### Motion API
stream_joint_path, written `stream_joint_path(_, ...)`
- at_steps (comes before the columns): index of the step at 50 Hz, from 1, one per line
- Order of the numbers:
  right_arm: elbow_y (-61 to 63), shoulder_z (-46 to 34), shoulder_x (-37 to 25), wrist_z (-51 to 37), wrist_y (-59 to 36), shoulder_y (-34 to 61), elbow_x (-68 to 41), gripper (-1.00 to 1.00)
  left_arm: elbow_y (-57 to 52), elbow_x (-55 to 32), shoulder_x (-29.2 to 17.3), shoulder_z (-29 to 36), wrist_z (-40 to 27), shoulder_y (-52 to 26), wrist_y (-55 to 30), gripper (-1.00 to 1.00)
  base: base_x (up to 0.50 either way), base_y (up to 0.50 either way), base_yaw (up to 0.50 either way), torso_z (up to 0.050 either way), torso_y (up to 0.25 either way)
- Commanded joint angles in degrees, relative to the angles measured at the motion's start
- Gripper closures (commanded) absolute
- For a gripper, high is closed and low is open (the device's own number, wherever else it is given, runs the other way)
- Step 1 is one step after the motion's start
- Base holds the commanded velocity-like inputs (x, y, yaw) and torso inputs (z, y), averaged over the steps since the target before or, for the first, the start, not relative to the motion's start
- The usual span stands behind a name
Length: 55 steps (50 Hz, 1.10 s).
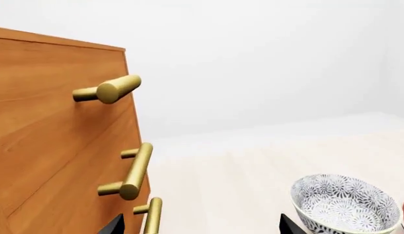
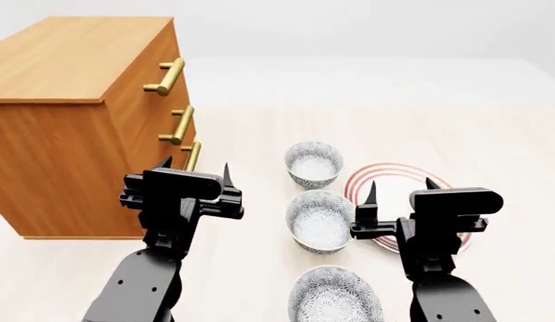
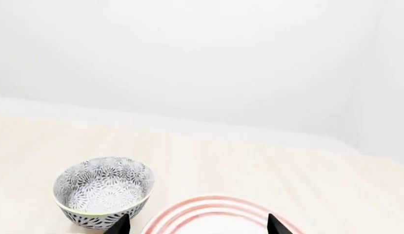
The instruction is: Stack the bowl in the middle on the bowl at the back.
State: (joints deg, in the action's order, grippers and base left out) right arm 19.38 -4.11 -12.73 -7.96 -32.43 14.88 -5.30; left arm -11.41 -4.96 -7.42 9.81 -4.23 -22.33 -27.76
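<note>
Three speckled bowls stand in a row on the pale table in the head view. The bowl in the middle (image 2: 320, 220) sits between my two grippers, and the bowl at the back (image 2: 314, 163) is just beyond it. My left gripper (image 2: 195, 168) hovers open to the left of the row, with nothing between its fingers. My right gripper (image 2: 401, 186) is open and empty over the red-ringed plate (image 2: 403, 201). The left wrist view shows its gripper (image 1: 200, 226) open and what looks like the back bowl (image 1: 345, 202). From the right gripper (image 3: 197, 225), that same bowl (image 3: 103, 190) lies ahead.
A wooden dresser (image 2: 72, 100) with brass handles (image 2: 165, 76) stands at the left, close to my left gripper; its front (image 1: 46, 146) fills part of the left wrist view. A third bowl (image 2: 335, 295) sits nearest me. The plate (image 3: 209, 214) lies under the right gripper.
</note>
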Motion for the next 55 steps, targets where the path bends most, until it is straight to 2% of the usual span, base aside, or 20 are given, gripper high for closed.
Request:
stream_joint_path(1,0.76,-1.31,-1.62,-0.18,-2.6,0.92,1.07,-1.0,-0.86,-0.38,-0.53,0.73,-0.49,0.29,-0.04,-1.0,0.0,0.0,0.0,0.0,0.0)
stream_joint_path(6,1.8,0.9,-2.13,2.8,-9.2,3.5,-3.46,-1.0,-1.5,-0.76,-0.81,0.85,-0.54,0.4,-0.39,-1.0,0.0,0.0,0.0,0.0,0.0)
stream_joint_path(13,-0.24,6.46,0.81,6.19,-18.93,8.28,-12.85,-1.0,-1.95,-1.3,-1.06,0.96,-0.72,0.43,-1.0,-1.0,0.0,0.0,0.0,0.0,0.0)
stream_joint_path(25,-4.99,12.96,3.98,5.21,-31.08,15.77,-20.01,-1.0,-0.7,-1.84,-1.55,1.06,-1.0,-0.2,-0.95,-1.0,0.0,0.0,0.0,0.0,0.0)
stream_joint_path(36,-10.63,13.41,4.22,2.85,-40.52,21.2,-21.49,-1.0,3.84,-1.94,-1.74,1.46,-1.08,-0.89,0.78,-1.0,0.0,0.0,0.0,0.0,0.0)
stream_joint_path(43,-13.07,13.93,3.99,1.57,-44.1,23.7,-21.79,-1.0,3.66,-1.92,-2.06,2.03,-1.22,-0.67,0.8,-1.0,0.0,0.0,0.0,0.0,0.0)
stream_joint_path(55,-16.26,14.7,4.06,0.87,-44.94,25.03,-22.12,-1.0,5.27,-2.47,-2.36,2.41,-1.16,-0.56,1.5,-1.0,0.0,0.0,0.0,0.0,0.0)
